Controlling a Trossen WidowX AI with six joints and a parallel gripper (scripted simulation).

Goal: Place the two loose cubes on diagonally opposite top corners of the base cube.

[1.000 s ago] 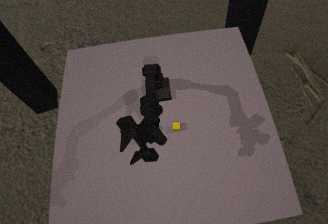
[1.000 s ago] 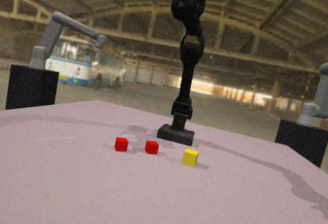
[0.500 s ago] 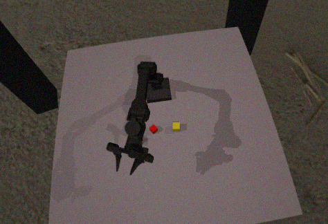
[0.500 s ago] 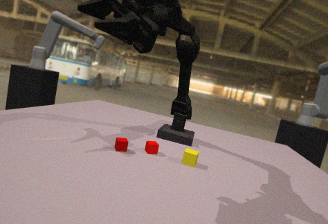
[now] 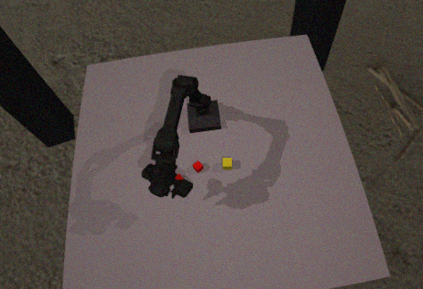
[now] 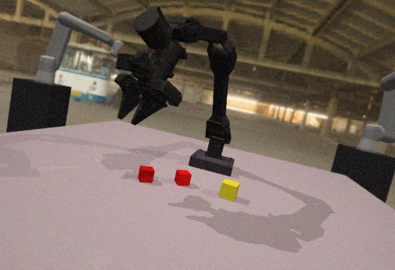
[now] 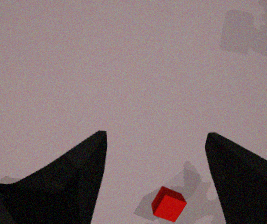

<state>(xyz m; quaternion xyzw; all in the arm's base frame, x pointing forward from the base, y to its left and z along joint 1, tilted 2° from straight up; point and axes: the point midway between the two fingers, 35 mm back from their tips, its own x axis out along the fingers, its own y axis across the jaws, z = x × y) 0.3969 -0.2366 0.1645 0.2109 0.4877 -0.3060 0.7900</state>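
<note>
The yellow cube, apparently the base, sits on the table with nothing on top. One red cube lies beside it, with a gap between them. The other red cube lies farther off, partly hidden by the arm in the top view. My gripper is open and empty, high above the table, fingers slanting downward. The wrist view shows a single red cube at the bottom, below and between the fingers; which one, I cannot tell for certain.
The arm's dark base plate stands on the pale table behind the cubes. Arm shadows cross the tabletop. Dark pedestals with grey arms stand beyond the table edges.
</note>
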